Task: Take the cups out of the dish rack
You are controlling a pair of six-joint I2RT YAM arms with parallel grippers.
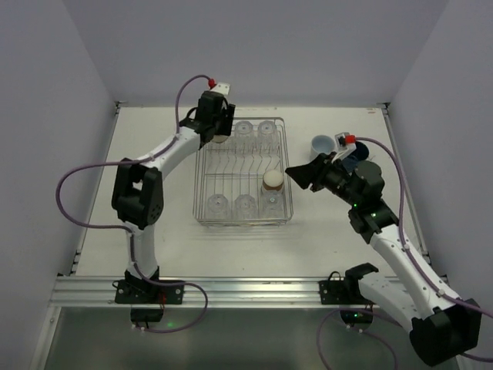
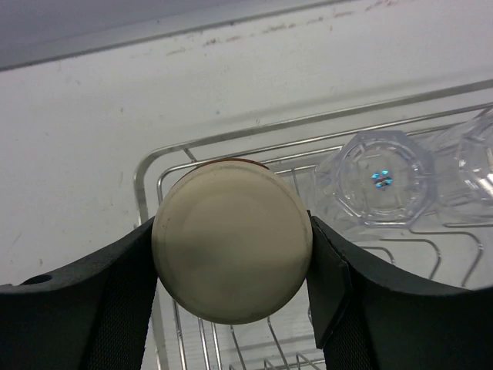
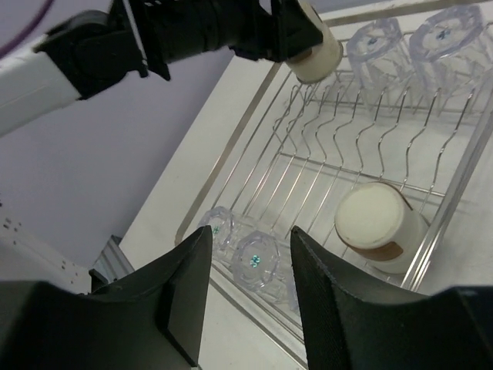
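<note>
Left gripper [image 1: 217, 125] is at the far left corner of the dish rack [image 1: 243, 224], black fingers [image 2: 339, 293] pressed against both flanks of an upturned beige cup [image 2: 231, 240]. That reads as a grip, with the cup square between the jaws. The way to do this well is to lift straight up so the rim comes cleanly off the wires. Avoid any sideways drag into the clear tumblers [image 2: 381, 181] just beside it, then bring the cup over the rack and pass it to the right gripper. The left arm is stretched long, elbow folded at the left side of the bench, wrist pitched down over that corner. Across the way the right arm reaches in from the right. The right gripper [image 3: 250, 235] is partly open with nothing between its jaws, pointing nearly level, well above and to one side of the brown-banded cup [image 3: 377, 223] sitting upside down by the rack's right wall. More tumblers fill the near row. A pale cup [image 1: 322, 144] sits on the bench right of the rack, already out.
</note>
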